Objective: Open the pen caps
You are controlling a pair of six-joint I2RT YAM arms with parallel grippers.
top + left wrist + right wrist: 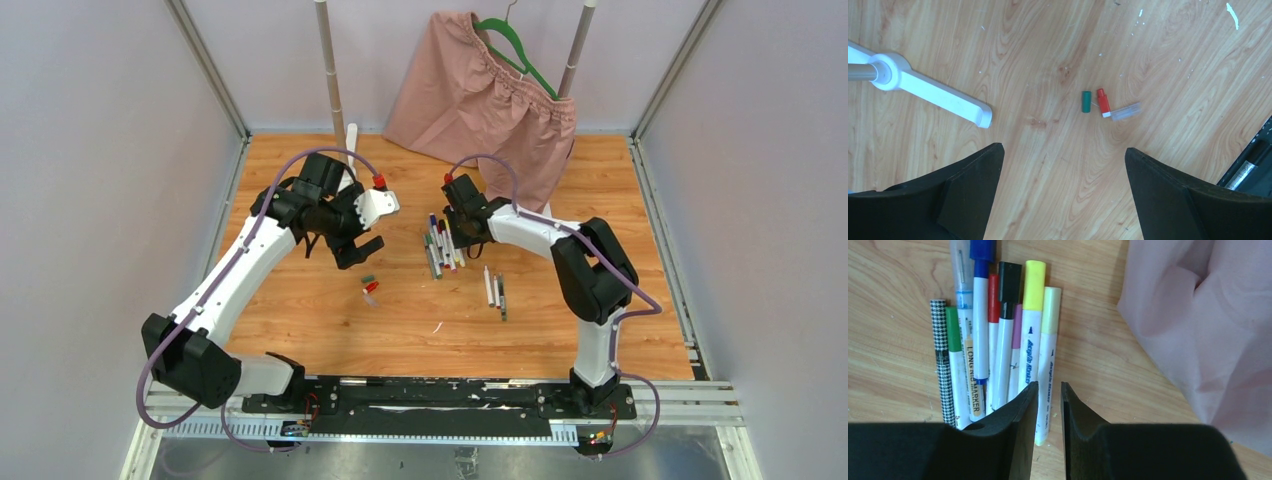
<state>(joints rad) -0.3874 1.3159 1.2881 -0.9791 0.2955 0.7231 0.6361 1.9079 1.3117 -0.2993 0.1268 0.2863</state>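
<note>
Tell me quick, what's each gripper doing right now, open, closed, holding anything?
Left gripper: open wide, holding nothing.
Right gripper: jaws narrow on either side of the pale yellow marker barrel; whether it is gripped cannot be told.

The black fingers [973, 185] of the left gripper [1064, 150] stand wide apart above a light wooden tabletop [1048, 45], nothing between them. Just in front of them lie a small green plastic cap [1086, 101], a red plastic cap with a white end [1103, 102] on its near side, and a clear plastic cap [1126, 111] nearer still. A white plastic stand foot [933, 92] lies farther off.
</note>
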